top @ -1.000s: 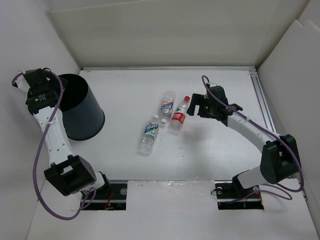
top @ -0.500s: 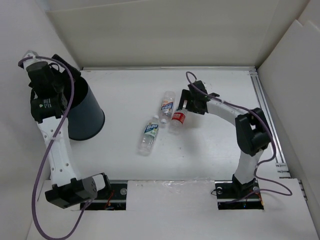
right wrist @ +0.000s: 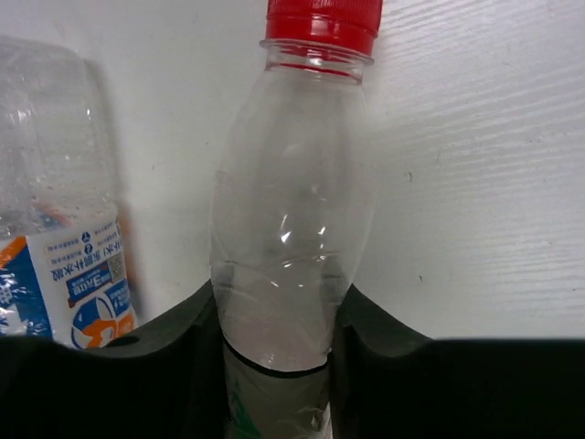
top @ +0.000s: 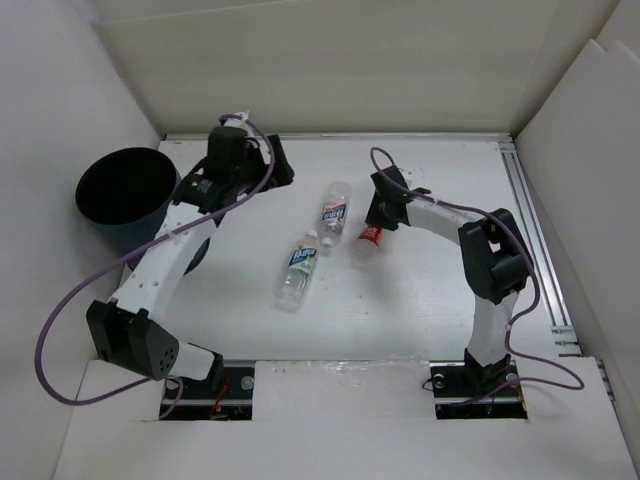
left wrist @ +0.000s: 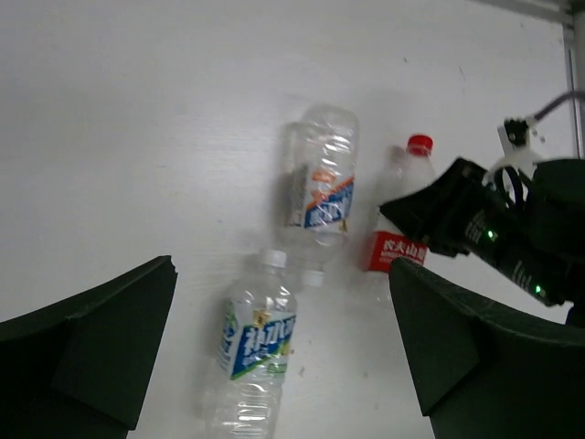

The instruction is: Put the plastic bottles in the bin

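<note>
Dark cylindrical bin (top: 112, 232), far-left corner of worktop (top: 430, 300): contents unseen. Three pending: red-capped clear plastic bottle (right wrist: 292, 219) pinched by right end effector (right wrist: 274, 315); blue-orange-labelled bottle (top: 336, 208), blue-green-labelled bottle (top: 298, 268) loose. Left end effector (left wrist: 281, 267) spread.

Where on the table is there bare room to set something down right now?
Bare table lies nearside, between the green-labelled bottle and the near edge, and far right, between the right arm and the side rail. Crowded centre: three bottles, the right end effector around the red-capped bottle.

Top view looks down from behind; both wrist views, one close, share the red-capped bottle (right wrist: 292, 229).
</note>
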`<state>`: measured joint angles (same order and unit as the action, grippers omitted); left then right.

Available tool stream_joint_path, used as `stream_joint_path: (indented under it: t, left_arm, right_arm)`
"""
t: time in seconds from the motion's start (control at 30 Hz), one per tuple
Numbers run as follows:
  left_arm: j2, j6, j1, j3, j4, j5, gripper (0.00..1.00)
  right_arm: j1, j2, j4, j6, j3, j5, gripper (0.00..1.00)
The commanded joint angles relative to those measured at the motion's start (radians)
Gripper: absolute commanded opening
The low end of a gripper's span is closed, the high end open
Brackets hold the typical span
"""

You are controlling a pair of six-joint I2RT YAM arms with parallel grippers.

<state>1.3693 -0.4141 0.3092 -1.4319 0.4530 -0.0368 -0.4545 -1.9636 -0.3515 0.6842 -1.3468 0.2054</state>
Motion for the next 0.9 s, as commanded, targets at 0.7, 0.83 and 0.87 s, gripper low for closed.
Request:
stream_joint_path:
  t: [0.7, 0.83, 0.87]
  left_arm:
    - [0.223, -0.026, 0.518, -0.051, -0.358, -0.296, 0.99]
    - [0.232, -0.072, 0.518, -0.062, -0.430, -0.336, 0.99]
    - [0.232, -0.081, 0.518, -0.062, -0.450, -0.353, 0.99]
  right_arm:
    - [0.217, 0.716, 0.526, 0.024, 0.347, -0.822, 0.00]
    - [0.217, 0.769, 0.623, 0.101, 0.357, -0.923, 0.00]
    - [0.217, 0.778, 0.682, 0.136, 0.366, -0.934, 0.01]
